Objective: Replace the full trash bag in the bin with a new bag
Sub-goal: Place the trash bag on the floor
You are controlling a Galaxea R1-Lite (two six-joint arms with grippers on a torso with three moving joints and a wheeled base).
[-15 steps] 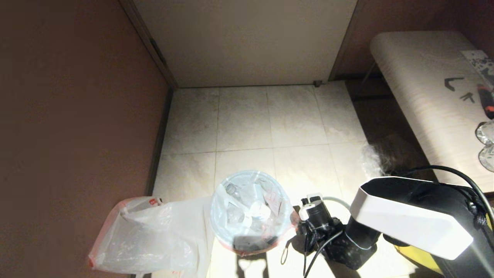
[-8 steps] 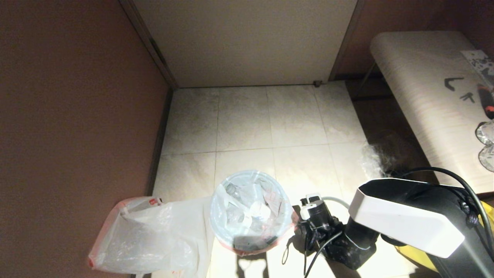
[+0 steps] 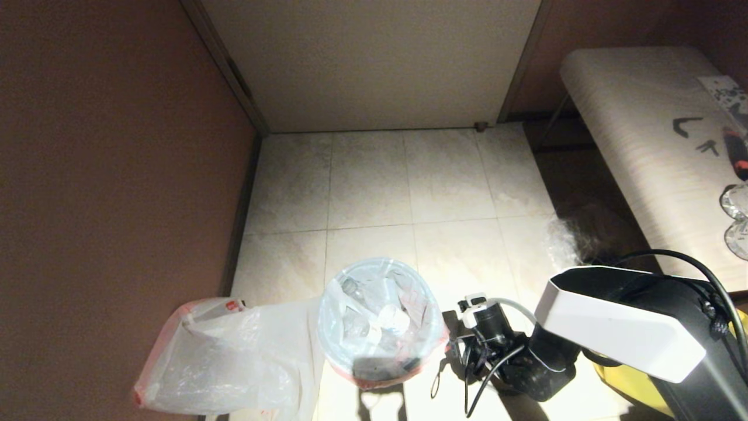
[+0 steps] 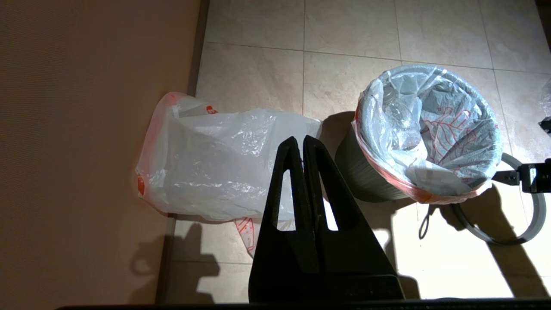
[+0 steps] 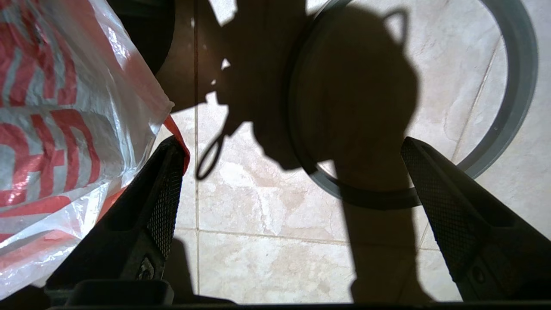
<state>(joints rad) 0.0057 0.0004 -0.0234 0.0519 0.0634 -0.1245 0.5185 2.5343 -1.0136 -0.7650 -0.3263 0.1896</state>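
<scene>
Right gripper (image 5: 292, 172): fingers (image 5: 148, 215) spread wide, holding nothing, pointing down at the tiled floor (image 5: 267, 258) just beside the bin on its right side.
Between the right fingers: bare floor tile and part of a grey hoop (image 5: 512, 107) lying flat on the floor; one finger crosses over the hoop's near arc.
At the other right finger: the pinkish-red edge of the full trash bag (image 5: 64, 129) lies against that finger's outer side, red print showing on the plastic; whether it truly touches cannot be told.
Left gripper (image 4: 303, 144): fingers pressed together, empty, hanging above the floor and well apart from the right gripper.
Under the left fingers: the gap between the new bag and the bin, with the fingertips over the new bag's edge as seen from the left wrist.
The bin (image 3: 380, 369): small, round and dark, standing upright on the floor just beside the right fingers; its wall shows below the bag's folded edge.
The full trash bag in the bin: it lines the bin, mouth open, edge folded over the top; clear bottles and red-printed wrappers inside.
The new bag (image 3: 225, 356): lies loose and wrinkled on the floor by the brown wall (image 3: 117, 175), on the far side of the bin from the right fingers, touching or nearly touching the bin.
Desk (image 3: 643, 134): pale, well away from the fingers, at the right.
</scene>
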